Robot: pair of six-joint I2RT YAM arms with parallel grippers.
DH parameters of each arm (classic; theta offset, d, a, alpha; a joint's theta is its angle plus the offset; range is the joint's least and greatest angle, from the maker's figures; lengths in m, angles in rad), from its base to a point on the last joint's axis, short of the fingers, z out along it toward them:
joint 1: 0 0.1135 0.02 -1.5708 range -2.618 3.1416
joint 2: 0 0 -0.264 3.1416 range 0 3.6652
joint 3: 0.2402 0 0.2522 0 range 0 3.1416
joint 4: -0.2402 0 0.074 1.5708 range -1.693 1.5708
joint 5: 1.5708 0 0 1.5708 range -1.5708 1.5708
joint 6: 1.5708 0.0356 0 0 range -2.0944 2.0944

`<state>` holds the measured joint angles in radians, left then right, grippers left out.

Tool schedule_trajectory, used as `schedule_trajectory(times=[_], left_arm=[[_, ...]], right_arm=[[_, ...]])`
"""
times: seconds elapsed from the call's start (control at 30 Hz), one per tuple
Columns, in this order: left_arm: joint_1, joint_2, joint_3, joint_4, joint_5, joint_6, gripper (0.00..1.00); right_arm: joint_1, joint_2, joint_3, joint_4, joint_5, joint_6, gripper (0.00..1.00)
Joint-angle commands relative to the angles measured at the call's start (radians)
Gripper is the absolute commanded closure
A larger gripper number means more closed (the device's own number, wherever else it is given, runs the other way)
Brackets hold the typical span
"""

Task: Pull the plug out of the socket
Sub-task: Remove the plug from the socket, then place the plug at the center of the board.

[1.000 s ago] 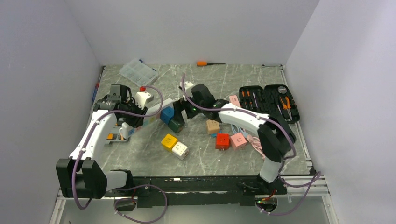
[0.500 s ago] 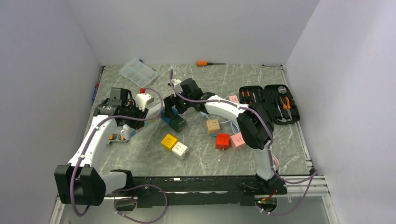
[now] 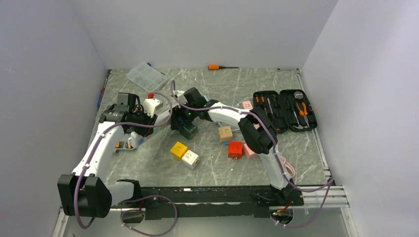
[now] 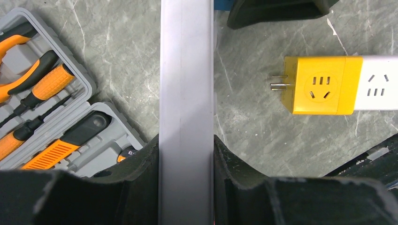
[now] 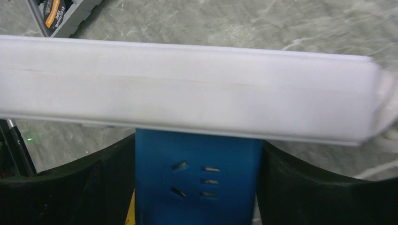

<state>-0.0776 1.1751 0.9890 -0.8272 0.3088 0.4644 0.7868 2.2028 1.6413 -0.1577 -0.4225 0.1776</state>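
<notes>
The socket is a long white power strip (image 4: pixel 186 93), also seen crossing the right wrist view (image 5: pixel 187 84). My left gripper (image 4: pixel 186 183) is shut on it, one finger pressed to each side, at the table's left (image 3: pixel 141 118). A blue cube plug (image 5: pixel 197 178) sits on the table below the strip. My right gripper (image 5: pixel 198 187) is closing on this plug, its black fingers (image 5: pixel 112 178) at the cube's two sides. From above, the right gripper (image 3: pixel 182 121) sits at the strip's right end, beside a dark green cube (image 3: pixel 188 131).
A yellow cube (image 3: pixel 179 149) up against a white one (image 3: pixel 190 159) lies in front. Tan (image 3: pixel 225 133), red (image 3: pixel 235 149) and pink (image 3: pixel 251 148) cubes lie to the right. An open tool case (image 3: pixel 284 108), a clear box (image 3: pixel 146 75) and an orange screwdriver (image 3: pixel 215 67) sit further back.
My right arm has swung left to the strip's end and its jaws are narrowing onto the blue plug. The left gripper still holds the strip in the same place.
</notes>
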Motion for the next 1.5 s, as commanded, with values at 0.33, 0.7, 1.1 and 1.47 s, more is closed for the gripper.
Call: schedule_trajectory(times=[0.33,0.7,1.1,1.47], left_arm=[[-0.008,-0.002,0.004,0.197,-0.119,-0.052,1.0],[-0.01,0.041,-0.069,0.347,-0.388,-0.073,1.0],[-0.028,0.05,-0.099,0.385,-0.357,-0.101,1.0],[-0.03,0.152,-0.08,0.389,-0.146,-0.108,1.0]], right_arm=[[0.028,-0.106,-0.046,0.021,0.088,-0.026,1.0],[0.028,-0.198,-0.19,0.042,0.141,-0.003,0.99],[0.035,-0.242,-0.302,0.045,0.199,-0.029,0.7],[0.022,-0.238,-0.293,0.03,0.333,-0.062,0.34]])
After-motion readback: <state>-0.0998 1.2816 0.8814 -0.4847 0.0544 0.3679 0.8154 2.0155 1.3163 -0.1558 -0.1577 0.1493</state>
